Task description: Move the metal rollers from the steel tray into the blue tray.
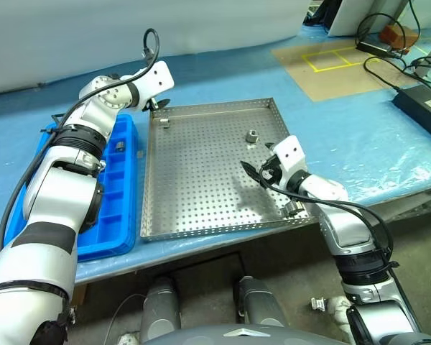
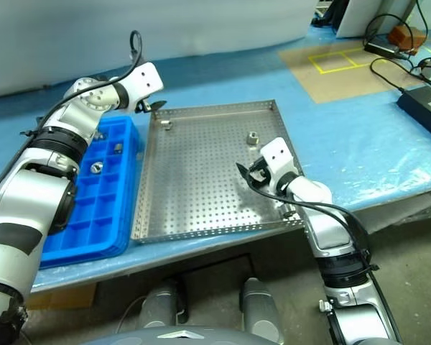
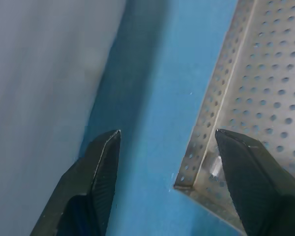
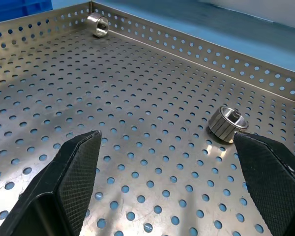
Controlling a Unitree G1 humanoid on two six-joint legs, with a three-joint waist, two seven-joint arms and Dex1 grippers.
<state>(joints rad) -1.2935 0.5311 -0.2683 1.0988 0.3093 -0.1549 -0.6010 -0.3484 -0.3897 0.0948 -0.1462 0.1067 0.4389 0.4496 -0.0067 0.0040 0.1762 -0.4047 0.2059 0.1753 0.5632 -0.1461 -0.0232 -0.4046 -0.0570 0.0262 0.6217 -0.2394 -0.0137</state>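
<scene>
Blue-covered surface [image 1: 223, 79] carries the steel tray [image 1: 201, 187]: both hands gape empty, left hand [image 3: 167, 162] over its far corner, right hand [image 4: 167, 172] near one roller [image 4: 227, 124].

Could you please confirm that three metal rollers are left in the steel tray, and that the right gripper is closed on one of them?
Not quite: the right gripper is open and holds nothing, as the right wrist view shows. Three metal rollers do remain in the steel tray.
</scene>
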